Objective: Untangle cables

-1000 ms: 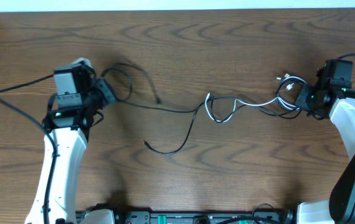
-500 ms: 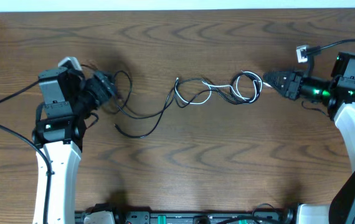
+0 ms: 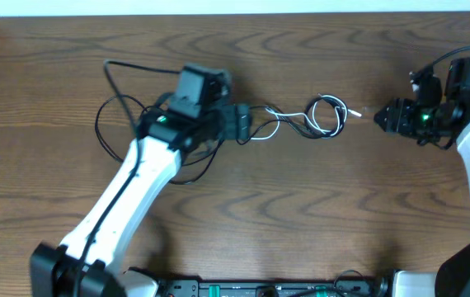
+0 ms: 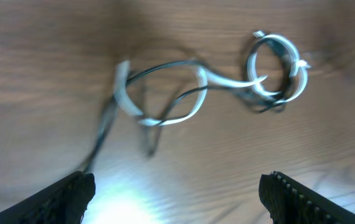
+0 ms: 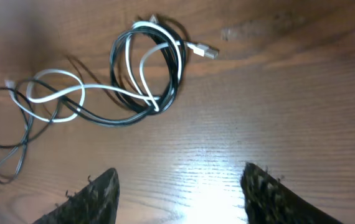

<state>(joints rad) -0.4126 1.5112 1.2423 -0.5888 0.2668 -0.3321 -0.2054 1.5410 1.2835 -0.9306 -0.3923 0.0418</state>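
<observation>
The cables (image 3: pixel 289 124) lie tangled mid-table, a thin white one twined with thin black ones. They end on the right in a small coil (image 3: pixel 326 115) with a white plug (image 3: pixel 354 113). One black strand (image 3: pixel 198 172) trails out from under my left arm. My left gripper (image 3: pixel 243 124) hangs open over the tangle's left loops. In the left wrist view the loops (image 4: pixel 165 93) and the coil (image 4: pixel 276 68) lie ahead of the open left gripper (image 4: pixel 176 193). My right gripper (image 3: pixel 381 118) stands open just right of the plug, apart from it. In the right wrist view nothing lies within the right gripper (image 5: pixel 180 186); the coil (image 5: pixel 146 68) sits beyond it.
Thicker black arm wires (image 3: pixel 136 68) loop over the table behind the left arm and above the right arm (image 3: pixel 437 59). The table's far edge (image 3: pixel 235 14) meets a white wall. The arm bases and a rail (image 3: pixel 260 289) line the near edge.
My left arm swung right to the tangle and its gripper opened. My right gripper let go of the cable end, opened and rose. The cables slackened and bunched toward the middle.
</observation>
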